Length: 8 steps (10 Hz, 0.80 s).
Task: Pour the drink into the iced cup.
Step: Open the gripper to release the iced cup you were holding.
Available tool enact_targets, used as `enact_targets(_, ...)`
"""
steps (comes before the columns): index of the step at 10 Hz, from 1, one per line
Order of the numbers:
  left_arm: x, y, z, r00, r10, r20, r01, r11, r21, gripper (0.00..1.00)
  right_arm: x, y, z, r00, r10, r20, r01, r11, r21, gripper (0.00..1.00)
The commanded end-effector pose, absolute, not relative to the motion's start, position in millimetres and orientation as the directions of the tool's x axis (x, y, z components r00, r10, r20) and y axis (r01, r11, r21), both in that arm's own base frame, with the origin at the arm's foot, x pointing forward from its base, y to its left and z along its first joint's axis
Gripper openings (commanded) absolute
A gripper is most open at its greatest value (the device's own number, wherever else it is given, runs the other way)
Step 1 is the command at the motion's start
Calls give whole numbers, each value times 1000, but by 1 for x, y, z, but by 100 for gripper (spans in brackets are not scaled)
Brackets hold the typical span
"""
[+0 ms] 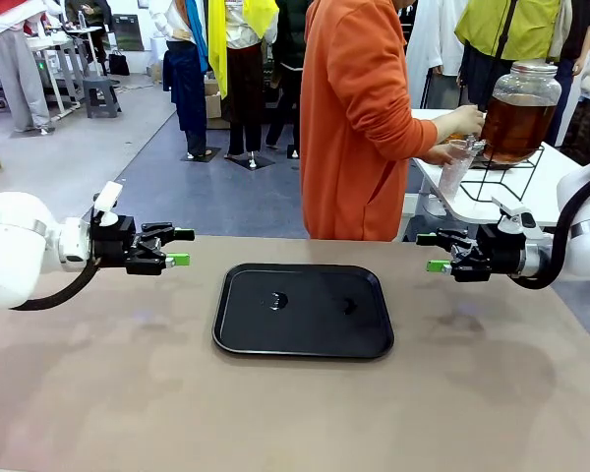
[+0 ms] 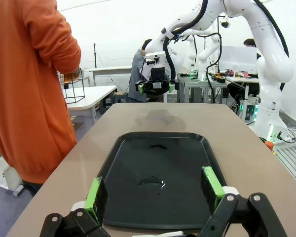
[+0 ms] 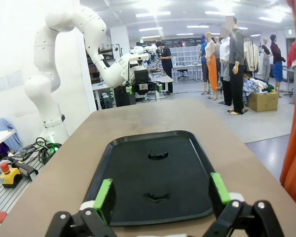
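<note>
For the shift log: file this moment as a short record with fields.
person: orange top, standing at the white side table, back to the robot's table
jar of drink: amber liquid, lidded, on a black wire stand
cup: clear, held by the person's hand at the jar's spigot
tray: black, on the brown table, with two small wet spots, nothing standing on it
left gripper: open, holding nothing, left of the tray
right gripper: open, holding nothing, right of the tray
</note>
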State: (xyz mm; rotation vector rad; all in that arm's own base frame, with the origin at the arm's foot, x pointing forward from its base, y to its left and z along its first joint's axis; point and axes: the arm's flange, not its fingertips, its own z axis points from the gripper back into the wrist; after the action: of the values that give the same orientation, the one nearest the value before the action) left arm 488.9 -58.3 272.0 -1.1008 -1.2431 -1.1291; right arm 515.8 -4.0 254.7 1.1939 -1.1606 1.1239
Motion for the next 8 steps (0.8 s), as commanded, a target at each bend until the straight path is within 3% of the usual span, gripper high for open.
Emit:
enact_targets(1,489,-59,274,1,-23,1000,993,122,2,100,517,-3,258,82,14,997,-995,52,81,100)
enact_targets(8,489,-59,274,1,-23,1000,993,122,2,100,517,-3,258,82,14,997,-995,52,81,100)
